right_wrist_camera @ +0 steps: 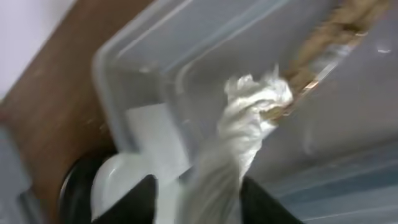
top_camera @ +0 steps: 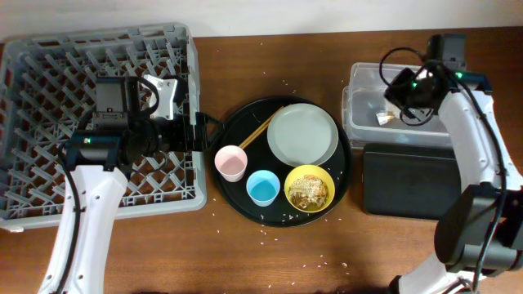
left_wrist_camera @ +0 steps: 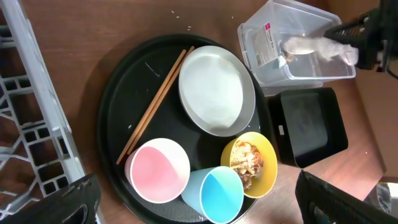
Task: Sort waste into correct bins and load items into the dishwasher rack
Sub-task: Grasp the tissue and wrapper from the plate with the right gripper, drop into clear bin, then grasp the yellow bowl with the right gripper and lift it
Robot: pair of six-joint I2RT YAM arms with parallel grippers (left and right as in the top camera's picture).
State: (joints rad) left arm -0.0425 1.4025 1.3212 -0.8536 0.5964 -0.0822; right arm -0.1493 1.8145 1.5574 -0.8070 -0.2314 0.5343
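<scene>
My right gripper (top_camera: 400, 91) (right_wrist_camera: 199, 199) hangs over the clear tub (top_camera: 359, 82) (left_wrist_camera: 261, 43), opening around a crumpled white napkin (top_camera: 384, 119) (left_wrist_camera: 305, 46) (right_wrist_camera: 249, 118). A brown stick-like wrapper (right_wrist_camera: 323, 43) touches the napkin's far end. My left gripper (top_camera: 204, 131) (left_wrist_camera: 193, 186) is open and empty between the grey rack (top_camera: 49, 98) (left_wrist_camera: 31, 106) and the cups. The pink cup (top_camera: 231, 162) (left_wrist_camera: 158, 171), blue cup (top_camera: 262, 188) (left_wrist_camera: 217, 193), yellow bowl (top_camera: 309, 189) (left_wrist_camera: 252, 163) with tan food scraps, grey plate (top_camera: 302, 135) (left_wrist_camera: 214, 90) and chopsticks (top_camera: 261, 126) (left_wrist_camera: 152, 106) sit together.
The dishes rest on a large round black tray (top_camera: 237, 196) at the table's middle. A shallow black rectangular tray (top_camera: 409, 180) (left_wrist_camera: 311, 124) lies in front of the clear tub. White rice grains are scattered on the brown table near the round tray.
</scene>
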